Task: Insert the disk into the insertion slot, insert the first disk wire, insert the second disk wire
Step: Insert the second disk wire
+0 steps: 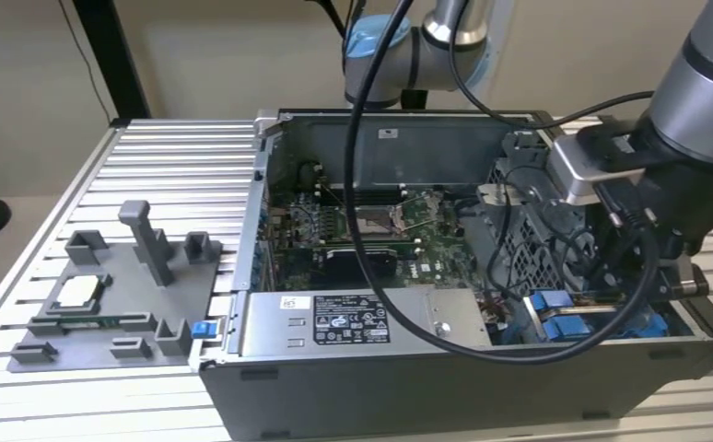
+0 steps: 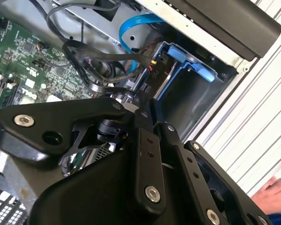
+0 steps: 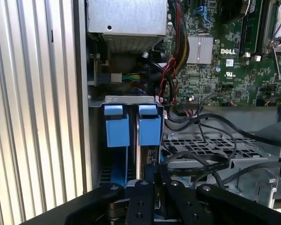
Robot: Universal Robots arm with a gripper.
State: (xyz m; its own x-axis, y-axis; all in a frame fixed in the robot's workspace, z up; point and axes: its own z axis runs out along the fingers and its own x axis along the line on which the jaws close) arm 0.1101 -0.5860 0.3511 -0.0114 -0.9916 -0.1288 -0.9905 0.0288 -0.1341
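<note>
The gripper (image 3: 152, 171) sat right over the insertion slot (image 3: 131, 124), jaws nearly closed; couldn't tell what they held.

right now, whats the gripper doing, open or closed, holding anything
Gripper: shut, fingers together over the blue-railed insertion slot; whether anything is held between them cannot be told.

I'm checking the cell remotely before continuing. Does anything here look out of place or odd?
Yes: a person's hand rests on the ribbed table beside the open computer case, close to the gripper working at the blue-railed insertion slot. Loose black cables drape over the drive cage.
</note>
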